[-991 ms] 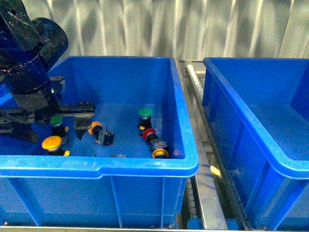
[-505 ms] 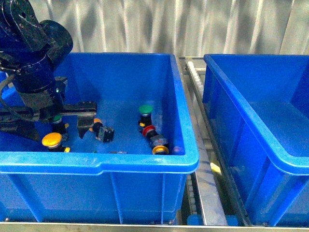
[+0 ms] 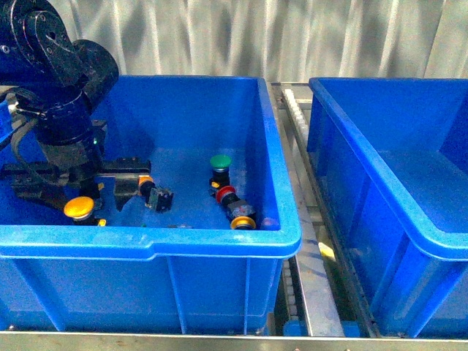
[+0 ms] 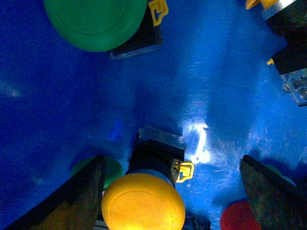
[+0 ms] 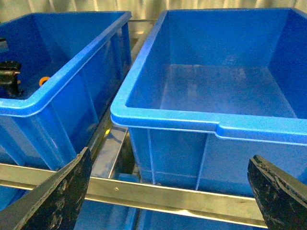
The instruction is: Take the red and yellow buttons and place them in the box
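Several buttons lie in the left blue bin [image 3: 219, 241]. A yellow button [image 3: 78, 208] [image 4: 143, 203] stands cap-up between the fingers of my open left gripper [image 3: 79, 191] [image 4: 177, 201], close to one finger [image 4: 86, 196] and untouched. A red button [image 3: 224, 193] [image 4: 237, 218] and another yellow button [image 3: 243, 222] lie near the bin's right wall. A third yellow one [image 3: 146, 180] lies on its side. The box [image 3: 380, 183] [image 5: 216, 124] stands empty at the right. My right gripper [image 5: 170, 201] hangs open outside the bins, facing the box.
Green buttons [image 3: 219, 162] [image 4: 96, 19] sit among the others in the left bin. A metal roller rail [image 3: 303, 241] runs between the two bins. A metal frame bar [image 5: 158, 194] crosses in front of them. A curtain hangs behind.
My left arm has sunk deeper into the left bin, bringing the open fingers down on either side of the yellow button. The buttons have not moved.
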Controlling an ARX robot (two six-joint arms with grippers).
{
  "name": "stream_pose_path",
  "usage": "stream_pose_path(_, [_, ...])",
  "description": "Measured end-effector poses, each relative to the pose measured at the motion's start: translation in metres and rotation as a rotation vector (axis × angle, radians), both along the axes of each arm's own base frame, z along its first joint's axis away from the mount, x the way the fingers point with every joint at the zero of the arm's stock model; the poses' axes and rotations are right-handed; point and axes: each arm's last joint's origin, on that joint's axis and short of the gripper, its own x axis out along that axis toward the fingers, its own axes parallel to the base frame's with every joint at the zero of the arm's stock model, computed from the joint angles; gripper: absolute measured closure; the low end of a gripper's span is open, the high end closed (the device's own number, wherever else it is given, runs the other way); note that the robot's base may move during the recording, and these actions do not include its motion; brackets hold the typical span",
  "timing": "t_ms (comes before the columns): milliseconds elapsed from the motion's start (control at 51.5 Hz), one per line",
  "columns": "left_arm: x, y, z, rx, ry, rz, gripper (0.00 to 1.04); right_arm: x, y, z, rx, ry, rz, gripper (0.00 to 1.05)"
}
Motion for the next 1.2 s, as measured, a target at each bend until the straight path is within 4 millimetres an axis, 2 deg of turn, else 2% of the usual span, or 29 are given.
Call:
stream_pose_path(136, [0.001, 0.0, 0.0, 0.0, -0.001, 0.0, 0.62, 0.0, 0.0, 0.0, 0.0, 0.0, 0.0, 0.07])
stream_pose_path(175, [0.001, -0.001, -0.001, 0.0, -0.001, 0.0, 0.68, 0.0, 0.0, 0.0, 0.0, 0.0, 0.0, 0.07])
stream_pose_path(544, [0.003, -0.009, 0.004, -0.012, -0.036, -0.027, 0.7, 0.0, 0.0, 0.0, 0.0, 0.0, 0.0, 0.07])
stream_pose_path(719, [-0.001, -0.024, 0.038, -0.078, -0.132, -0.074, 0.7, 0.0, 0.0, 0.0, 0.0, 0.0, 0.0, 0.07])
stream_pose_path(816, [-0.012, -0.035, 0.073, -0.115, -0.231, -0.111, 0.7, 0.0, 0.0, 0.0, 0.0, 0.0, 0.0, 0.07])
stream_pose_path(952, [-0.032, -0.039, 0.112, -0.156, -0.337, -0.142, 0.7, 0.0, 0.0, 0.0, 0.0, 0.0, 0.0, 0.07])
stream_pose_path(1127, [-0.059, -0.037, 0.136, -0.239, -0.432, -0.194, 0.7, 0.0, 0.0, 0.0, 0.0, 0.0, 0.0, 0.07])
stream_pose_path(1205, [-0.077, -0.042, 0.148, -0.308, -0.512, -0.264, 0.7, 0.0, 0.0, 0.0, 0.0, 0.0, 0.0, 0.07])
